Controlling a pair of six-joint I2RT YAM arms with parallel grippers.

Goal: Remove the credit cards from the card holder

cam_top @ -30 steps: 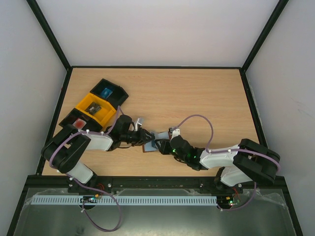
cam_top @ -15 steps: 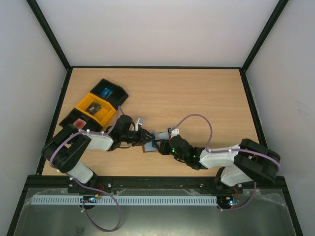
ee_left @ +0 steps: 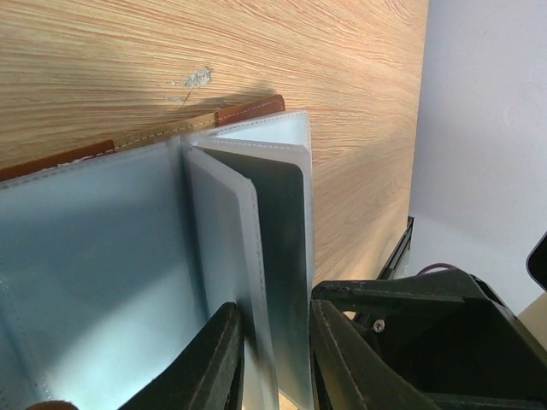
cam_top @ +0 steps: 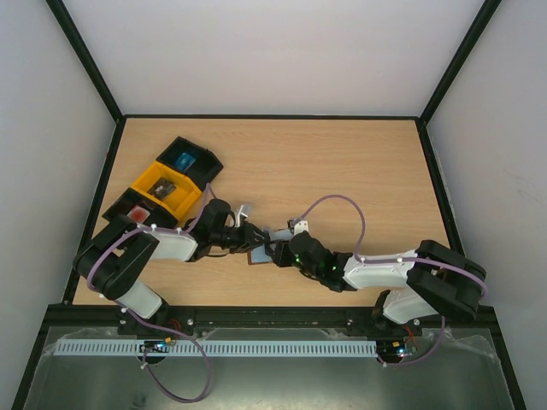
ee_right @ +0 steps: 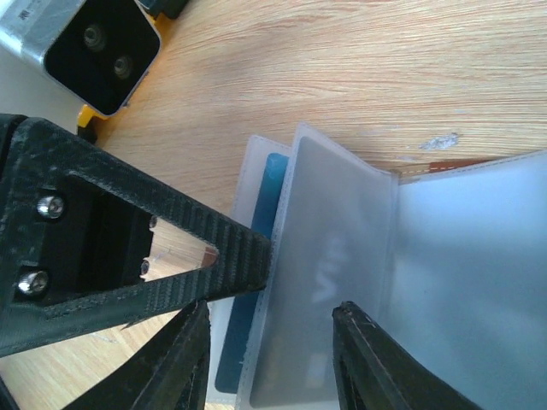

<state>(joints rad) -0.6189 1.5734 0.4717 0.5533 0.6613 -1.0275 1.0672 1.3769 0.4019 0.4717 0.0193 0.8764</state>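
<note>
Top external view: we see a wooden table (cam_top: 359,171) with our two arms reaching toward each other near its front edge. Between them lies the card holder (cam_top: 256,255), open, brown outside with grey-blue pockets, slightly left of centre. Our left gripper (cam_top: 255,234) comes at it from the left and our right gripper (cam_top: 280,248) from the right; the two meet over it. Well apart, toward the left side, a yellow bin (cam_top: 142,183) sits between two black bins (cam_top: 206,162). Each bin has a small item in it, too small for us to identify.

Left wrist view: the card holder is spread on the wood, its clear pocket leaves standing up like pages. Our left fingers (ee_left: 218,363) are closed on the lower part of those leaves, one finger on each side and touching them. One gripped leaf holds a dark grey card (ee_left: 289,248).

Right wrist view: our right fingers (ee_right: 184,367) stand apart. A frosted leaf (ee_right: 329,256) with pale lettering lies between them, and a gap shows between one finger and the leaf. Behind it, another leaf shows a blue strip (ee_right: 256,256). The left gripper's black finger crosses the frame just beside the leaves
</note>
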